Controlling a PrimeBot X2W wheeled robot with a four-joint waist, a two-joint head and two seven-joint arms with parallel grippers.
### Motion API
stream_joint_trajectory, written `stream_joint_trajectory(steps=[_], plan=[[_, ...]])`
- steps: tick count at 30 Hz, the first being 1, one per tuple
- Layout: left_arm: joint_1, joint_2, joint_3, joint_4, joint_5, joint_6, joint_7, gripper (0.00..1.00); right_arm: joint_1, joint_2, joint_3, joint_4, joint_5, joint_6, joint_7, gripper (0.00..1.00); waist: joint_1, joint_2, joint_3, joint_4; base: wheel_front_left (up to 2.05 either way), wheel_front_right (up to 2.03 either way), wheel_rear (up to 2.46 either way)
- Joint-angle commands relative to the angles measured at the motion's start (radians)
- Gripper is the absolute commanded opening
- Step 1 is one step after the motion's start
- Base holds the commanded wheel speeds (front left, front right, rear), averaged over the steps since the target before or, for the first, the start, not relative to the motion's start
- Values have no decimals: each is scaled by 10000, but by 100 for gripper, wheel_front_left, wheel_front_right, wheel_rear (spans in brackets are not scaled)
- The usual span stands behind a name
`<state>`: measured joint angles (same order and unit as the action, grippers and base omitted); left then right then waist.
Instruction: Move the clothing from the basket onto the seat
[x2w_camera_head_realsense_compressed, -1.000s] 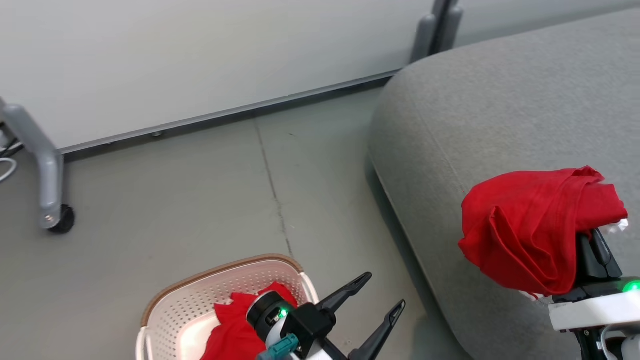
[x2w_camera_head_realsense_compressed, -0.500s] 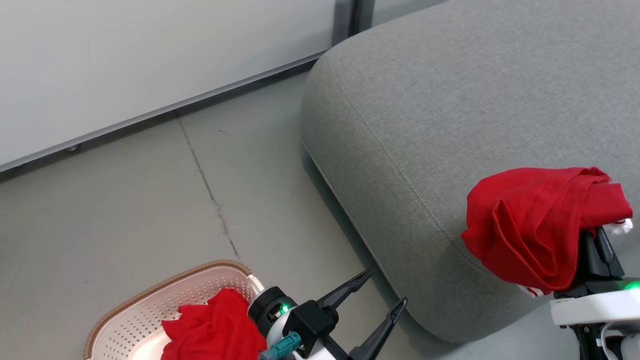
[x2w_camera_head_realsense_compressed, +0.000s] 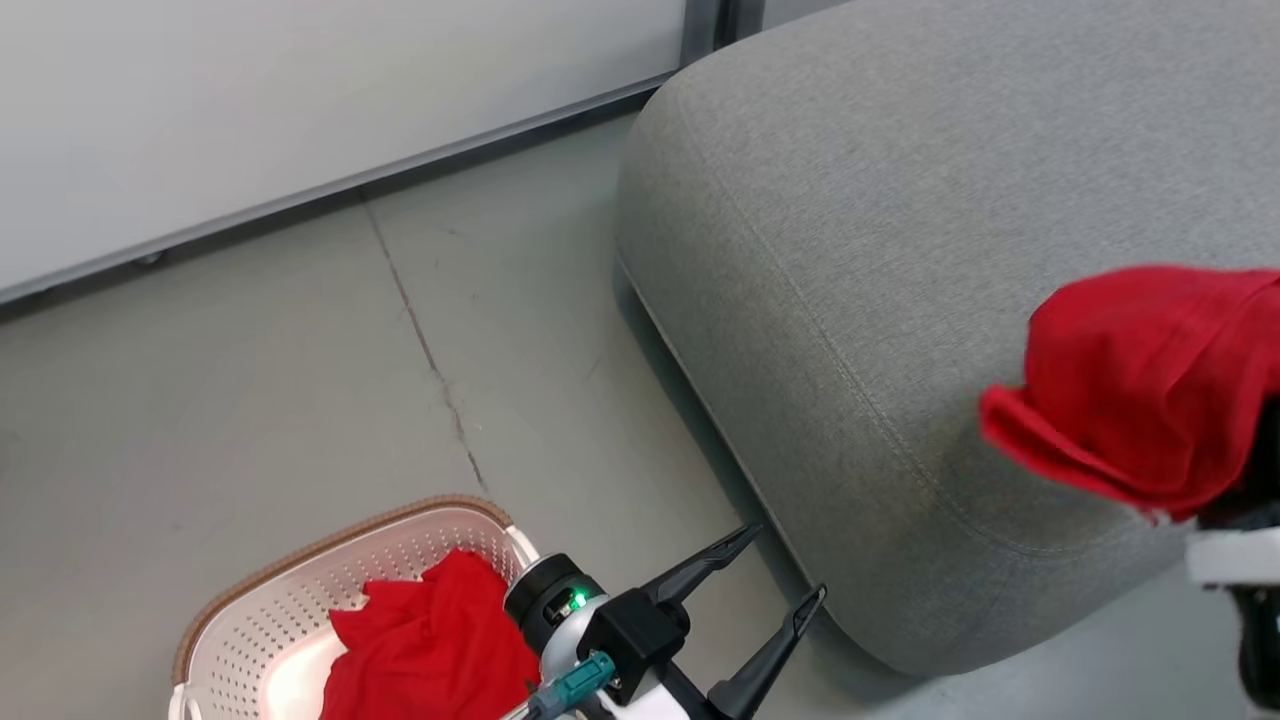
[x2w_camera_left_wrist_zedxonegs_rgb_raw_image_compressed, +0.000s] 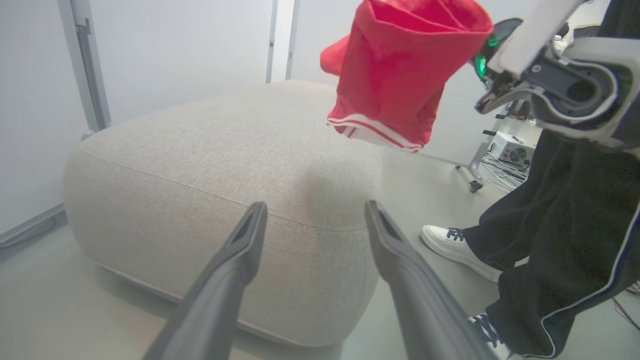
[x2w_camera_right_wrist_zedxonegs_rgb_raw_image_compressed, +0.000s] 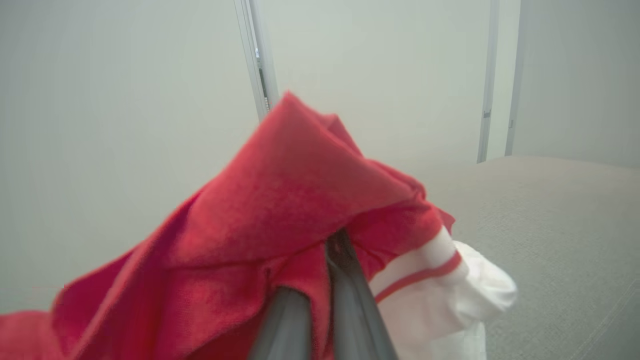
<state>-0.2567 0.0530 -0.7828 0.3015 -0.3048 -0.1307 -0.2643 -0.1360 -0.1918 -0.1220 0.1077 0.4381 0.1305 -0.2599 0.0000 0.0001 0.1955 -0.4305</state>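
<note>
My right hand (x2w_camera_right_wrist_zedxonegs_rgb_raw_image_compressed: 332, 250) is clamped shut on one red garment (x2w_camera_head_realsense_compressed: 1140, 380), carried high over the seat (x2w_camera_head_realsense_compressed: 900, 250), probably to clear its edge. My left hand (x2w_camera_head_realsense_compressed: 780, 565) is spread wide, empty, beside the basket (x2w_camera_head_realsense_compressed: 300, 570). The second garment (x2w_camera_head_realsense_compressed: 430, 650) lies inside.

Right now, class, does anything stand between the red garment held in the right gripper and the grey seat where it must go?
Nothing visible does. The garment hangs from the right gripper above the seat, only air between them. The open left gripper sits lower, aside; a person's legs stand beside the seat.
</note>
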Motion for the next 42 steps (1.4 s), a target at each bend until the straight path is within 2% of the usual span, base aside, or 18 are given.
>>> stream_joint_trajectory(steps=[1,5,13,15,19,20,27,36,42], plan=[[-206,127,-18,67,190,8,-13,100,-351,-131,-175,-1,-8,6,-39,0,0,-1,264,166,0,0,0],[-559,233,-219,81,526,8,-13,100,-1423,-537,-659,76,165,6,-39,0,0,-1,868,342,0,0,0],[-1460,507,-635,148,741,8,-13,100,-3759,-2142,-597,147,544,4,-39,0,0,-1,2284,689,0,0,0],[-1630,568,-642,133,787,8,-13,100,-4349,-2721,-463,155,269,6,-39,0,0,-1,2576,734,0,0,0],[-1930,632,-555,84,941,8,-13,100,-5362,-3398,-636,608,225,3,-39,0,0,-1,3184,867,0,0,0],[-1930,632,-555,84,941,8,-13,100,-5362,-3398,-636,608,225,3,-39,0,0,-1,3184,867,0,0,0],[-2388,660,-412,76,1195,8,-13,100,-6639,-4062,-813,2343,224,4,-38,0,0,-1,3997,1156,0,0,0],[-2824,532,-477,157,1403,8,-13,100,-7712,-4505,145,5217,-148,4,-39,0,0,-1,4557,1490,0,0,0],[-2927,453,-450,193,1531,8,-13,100,-8119,-4780,1050,6656,-102,3,-38,0,0,-1,4843,1810,0,0,0]])
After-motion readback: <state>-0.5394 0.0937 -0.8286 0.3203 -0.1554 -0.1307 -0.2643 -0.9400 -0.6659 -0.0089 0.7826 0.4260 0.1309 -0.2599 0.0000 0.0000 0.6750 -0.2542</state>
